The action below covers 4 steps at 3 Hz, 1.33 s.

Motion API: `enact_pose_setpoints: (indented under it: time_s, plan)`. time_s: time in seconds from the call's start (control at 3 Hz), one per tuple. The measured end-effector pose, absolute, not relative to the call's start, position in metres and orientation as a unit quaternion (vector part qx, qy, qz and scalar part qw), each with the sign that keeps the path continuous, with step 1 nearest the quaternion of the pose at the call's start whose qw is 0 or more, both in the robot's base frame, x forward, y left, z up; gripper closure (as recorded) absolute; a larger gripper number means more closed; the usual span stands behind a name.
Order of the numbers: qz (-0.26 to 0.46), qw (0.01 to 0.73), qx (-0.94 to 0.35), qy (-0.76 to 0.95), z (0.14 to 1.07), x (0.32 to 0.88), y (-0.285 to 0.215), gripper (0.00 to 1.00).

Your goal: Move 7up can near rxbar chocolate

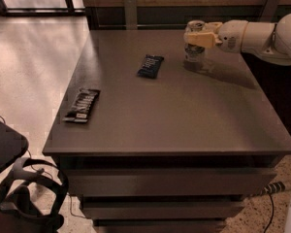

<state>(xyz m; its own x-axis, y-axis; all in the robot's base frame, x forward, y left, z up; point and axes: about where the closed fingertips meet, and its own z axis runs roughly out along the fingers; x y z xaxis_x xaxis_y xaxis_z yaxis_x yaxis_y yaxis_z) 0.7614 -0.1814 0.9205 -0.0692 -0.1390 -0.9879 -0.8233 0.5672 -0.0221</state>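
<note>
Yellowish jaws seemingly pinch the 7up can (194, 53) at the far right of the table (184, 120).

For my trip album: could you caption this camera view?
Robot's claw at the 7up can at the back of the table, rxbar chocolate far off by its left edge.
</note>
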Motion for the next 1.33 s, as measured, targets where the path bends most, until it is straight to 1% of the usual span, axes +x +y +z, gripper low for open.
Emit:
enact_pose_setpoints:
  time_s: [0.33,1.0,1.33]
  plan:
    - [0.313,0.592,-0.363,0.648,0.951,0.731,-0.163,1.00]
    - [0.370,0.608,-0.357,0.605,0.978,0.685,-0.106,1.00]
    - [0.378,0.611,-0.356,0.597,0.985,0.662,-0.076,1.00]
